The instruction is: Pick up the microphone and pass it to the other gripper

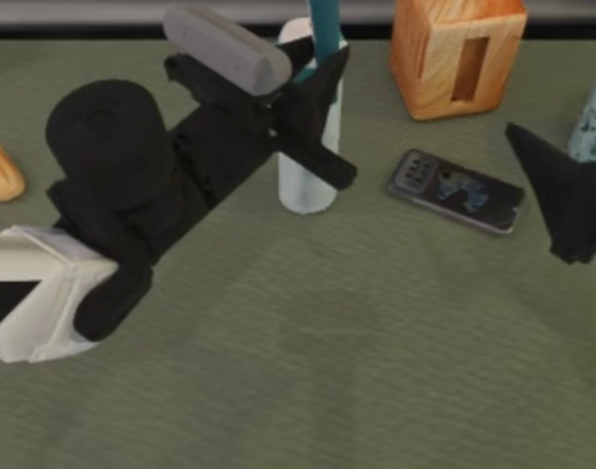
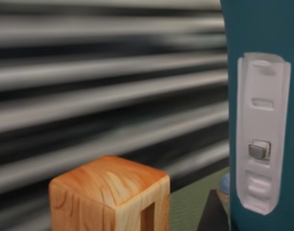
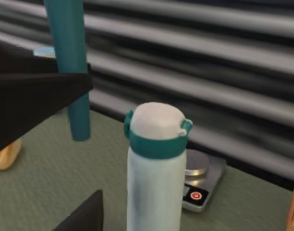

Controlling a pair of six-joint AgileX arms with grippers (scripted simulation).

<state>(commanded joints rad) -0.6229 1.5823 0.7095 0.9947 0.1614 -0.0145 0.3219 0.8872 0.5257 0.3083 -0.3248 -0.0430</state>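
Observation:
The microphone's teal handle [image 1: 323, 29] hangs in the air above the table, its round head out of view. My left gripper [image 1: 322, 83] is shut on it, reaching over the back middle of the table. The left wrist view shows the handle [image 2: 262, 38] very close, with its white switch patch [image 2: 261, 130]. From the right wrist, the handle [image 3: 67, 57] sticks out of the left gripper's black fingers [image 3: 36, 96], its lower end clear of the table. My right gripper [image 1: 560, 200] is open at the right edge, apart from the microphone; one finger [image 3: 84, 216] shows.
A tall white bottle with a teal band [image 1: 308, 181] [image 3: 154, 173] stands right under the left gripper. A wooden box [image 1: 456, 54] [image 2: 108, 197] is at the back, a phone [image 1: 457, 191] lies between the arms. A small scale [image 3: 200, 185] sits behind the bottle.

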